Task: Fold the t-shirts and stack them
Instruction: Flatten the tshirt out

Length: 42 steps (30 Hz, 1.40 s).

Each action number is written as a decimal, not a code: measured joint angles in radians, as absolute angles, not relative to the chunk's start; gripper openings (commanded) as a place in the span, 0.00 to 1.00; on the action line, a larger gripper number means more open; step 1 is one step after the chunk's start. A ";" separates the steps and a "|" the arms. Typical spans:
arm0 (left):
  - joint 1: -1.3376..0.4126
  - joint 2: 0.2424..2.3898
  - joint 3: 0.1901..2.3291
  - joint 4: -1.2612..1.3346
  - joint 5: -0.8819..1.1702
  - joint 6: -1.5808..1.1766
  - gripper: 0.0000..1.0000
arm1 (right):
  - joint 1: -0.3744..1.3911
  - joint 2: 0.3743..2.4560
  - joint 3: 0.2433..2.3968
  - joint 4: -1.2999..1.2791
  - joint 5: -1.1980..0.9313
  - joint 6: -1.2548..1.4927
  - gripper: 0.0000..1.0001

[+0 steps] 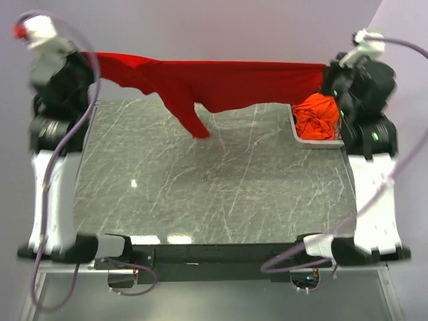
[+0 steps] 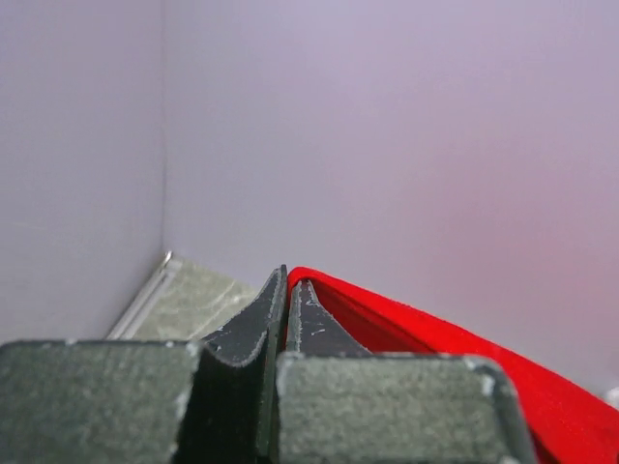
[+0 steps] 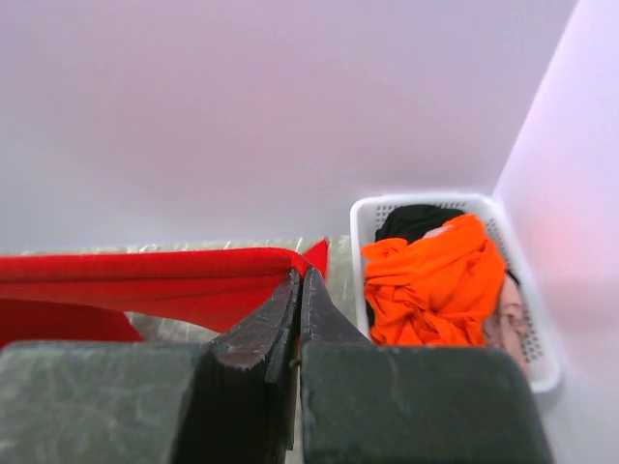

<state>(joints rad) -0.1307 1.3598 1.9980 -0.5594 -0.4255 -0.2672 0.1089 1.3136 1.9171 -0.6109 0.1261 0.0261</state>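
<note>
At the far left corner of the table [image 1: 214, 194], my left gripper [image 2: 288, 280] is raised above the surface. Its two jaws are pressed together, and between them I hold one end of the red t-shirt [image 1: 227, 83]. In the left wrist view the red cloth comes out from between the fingertips and runs away to the right.

From there the red t-shirt is stretched as a long band above the far edge of the table, from the left corner to the right one. It is lifted off the table along nearly all its length. One part hangs lower than the rest, a little left of the middle of the far edge. Its tip points down to the table, but I cannot tell if it touches the surface.

Above the far right corner of the table, my right gripper [image 3: 298, 282] is also closed, and it pinches the other end of the red t-shirt. A small red corner stands up just beside the fingertips.

On the far right corner of the table stands the white basket [image 3: 387, 205]. Inside it lies the orange t-shirt [image 3: 430, 280], crumpled in a heap. A dark t-shirt [image 3: 416, 220] lies behind the orange one, and a pale cloth [image 3: 511, 314] is at its right side, against the basket wall.
</note>
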 measured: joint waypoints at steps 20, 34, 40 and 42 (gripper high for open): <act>-0.131 0.984 1.881 -0.513 -0.310 -0.131 0.01 | 0.110 0.760 1.574 -0.619 -0.030 -0.031 0.00; -0.125 1.586 1.273 -0.236 -0.134 -0.060 0.01 | 0.107 1.275 0.965 -0.266 -0.009 0.032 0.00; -0.125 1.837 1.366 -0.204 -0.102 -0.036 0.01 | 0.107 1.560 1.005 -0.153 0.033 -0.006 0.00; -0.125 1.884 1.412 -0.196 -0.098 -0.033 0.00 | 0.107 1.641 1.064 -0.135 0.043 -0.027 0.00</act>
<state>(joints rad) -0.1246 1.8835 1.4117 -0.1959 -0.0978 -0.0334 0.1066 1.6413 1.0637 -0.1352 0.0433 -0.0273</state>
